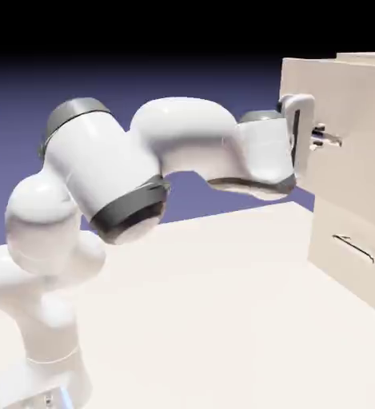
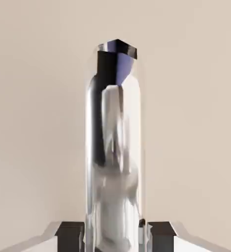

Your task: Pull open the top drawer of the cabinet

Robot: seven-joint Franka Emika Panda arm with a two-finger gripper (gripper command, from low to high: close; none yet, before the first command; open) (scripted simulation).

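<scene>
Blue-violet backdrop and a pale tabletop (image 1: 222, 319) frame the cabinet (image 1: 358, 200) at the exterior view's right, with its 2 stacked drawer fronts. My end effector (image 1: 322, 137) is level against the top drawer (image 1: 354, 104), fingers pressed together on its handle (image 2: 116, 147); in the hand view that shiny bar runs up the middle from between my 2 grey tips, with cream drawer face filling everything behind it. So the thing I must move lies directly ahead of my fingers, touching them, while the lower drawer (image 1: 350, 264) with its own dark handle (image 1: 354, 249) sits well below, untouched. My worry from here is slippage: the bar looks smooth and thin, so if I pull at an angle off the drawer's travel, the fingers could slide along or off it and leave the drawer shut. A skewed pull could also bind the drawer in its frame. My bent elbow sits well clear, so retreating room looks ample.
</scene>
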